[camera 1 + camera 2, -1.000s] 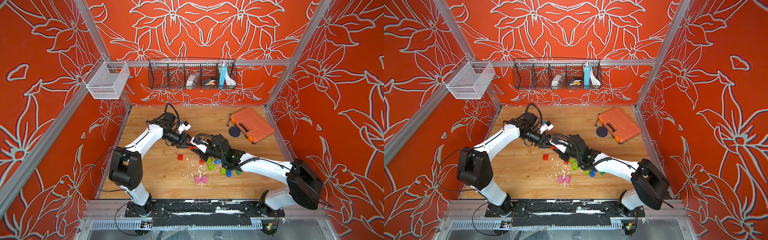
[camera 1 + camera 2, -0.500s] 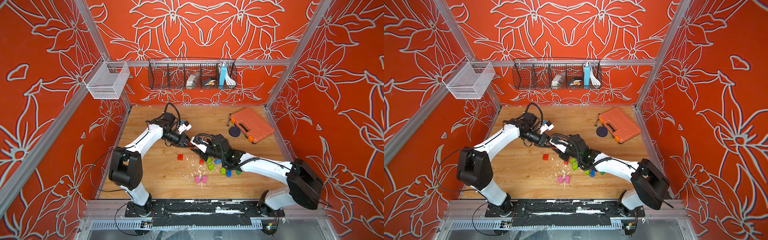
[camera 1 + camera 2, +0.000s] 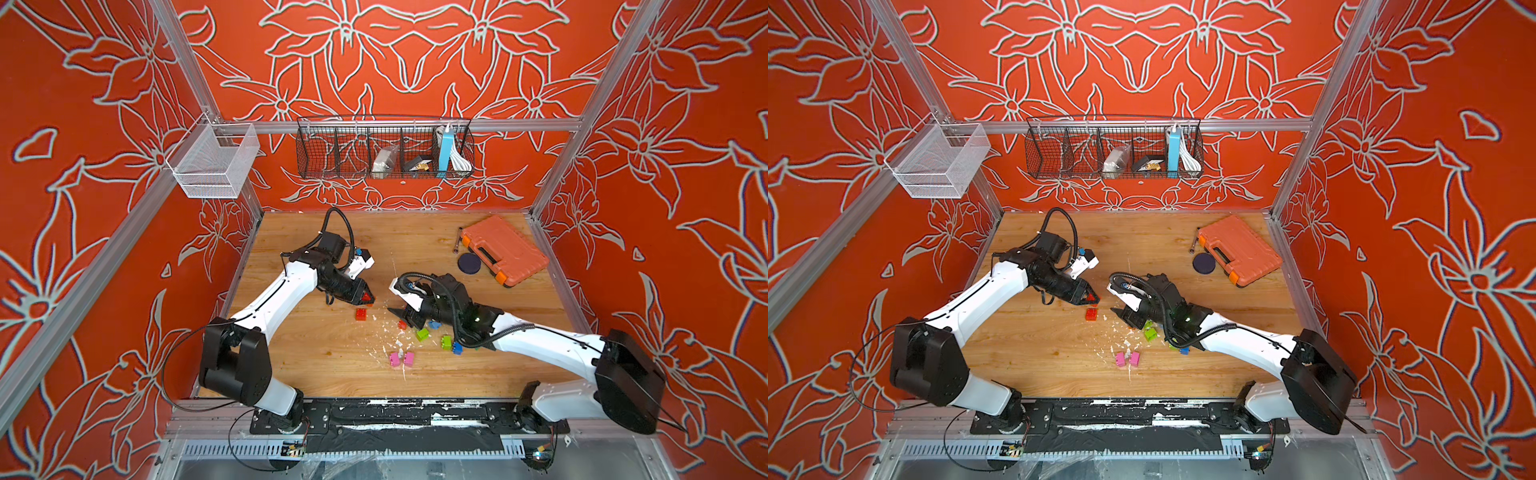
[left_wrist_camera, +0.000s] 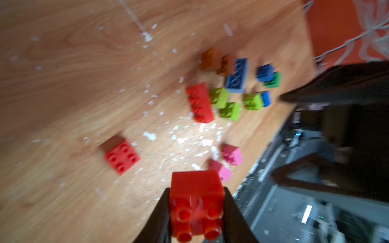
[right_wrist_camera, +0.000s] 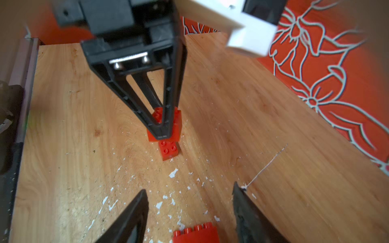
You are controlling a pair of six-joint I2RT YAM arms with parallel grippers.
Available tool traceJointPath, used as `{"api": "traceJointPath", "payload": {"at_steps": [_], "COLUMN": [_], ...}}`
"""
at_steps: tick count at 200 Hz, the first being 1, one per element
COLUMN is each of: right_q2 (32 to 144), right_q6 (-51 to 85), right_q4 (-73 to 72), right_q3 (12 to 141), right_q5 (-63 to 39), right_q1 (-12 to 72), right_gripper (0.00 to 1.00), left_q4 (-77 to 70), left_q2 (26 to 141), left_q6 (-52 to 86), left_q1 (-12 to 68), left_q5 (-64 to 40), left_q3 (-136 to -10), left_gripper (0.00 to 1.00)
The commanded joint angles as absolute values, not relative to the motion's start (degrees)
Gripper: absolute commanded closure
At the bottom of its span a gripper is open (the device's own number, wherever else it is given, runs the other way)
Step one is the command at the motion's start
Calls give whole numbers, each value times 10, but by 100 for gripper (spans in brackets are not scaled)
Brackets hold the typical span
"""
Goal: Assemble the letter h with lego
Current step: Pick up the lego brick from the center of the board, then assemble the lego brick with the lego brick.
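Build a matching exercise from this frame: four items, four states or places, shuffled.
Items
1. left gripper
2. right gripper
3. pink bricks
4. orange tool case

States or places
A. far right corner of the table
B. shut on red brick
C. side by side, near the front edge
D. open, gripping nothing

Pairs: 1-B, 2-D, 3-C, 4-A

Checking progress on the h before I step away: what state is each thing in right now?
left claw, shut on the red cube brick.
right claw, open, holding nothing.
square red brick, loose on the table, studs up.
long red brick, loose on the table, ungripped.
pink bricks, two, loose, not joined.
orange case, closed, lying flat.
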State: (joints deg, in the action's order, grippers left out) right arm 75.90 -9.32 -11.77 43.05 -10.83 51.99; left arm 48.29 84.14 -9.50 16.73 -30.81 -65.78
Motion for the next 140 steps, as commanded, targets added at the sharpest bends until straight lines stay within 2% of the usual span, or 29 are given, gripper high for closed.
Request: {"api": "traceJointPath", "payload": {"at_steps": [1, 77, 108, 123, 140], "right_q2": [738, 692, 680, 674, 668], "right_q6": [-78, -74, -60, -56, -50], "right_q4": [-84, -53, -48, -44, -36], "right_q3": [410, 389, 385, 381, 378], "right_q5": [-76, -104, -105, -111, -112], "right_q1": [520, 520, 521, 521, 521], "right_gripper": [32, 28, 27, 13, 12], "left_q4": [437, 439, 459, 463, 445], "left_q2": [814, 840, 884, 903, 918], "left_q6": [-150, -616, -682, -702, -714], "left_q1": [201, 201, 201, 201, 201], "left_q5": [-176, -215, -220, -210, -189], "left_q3": [-615, -592, -620, -625, -621], "left_gripper": [68, 72, 74, 74, 74]}}
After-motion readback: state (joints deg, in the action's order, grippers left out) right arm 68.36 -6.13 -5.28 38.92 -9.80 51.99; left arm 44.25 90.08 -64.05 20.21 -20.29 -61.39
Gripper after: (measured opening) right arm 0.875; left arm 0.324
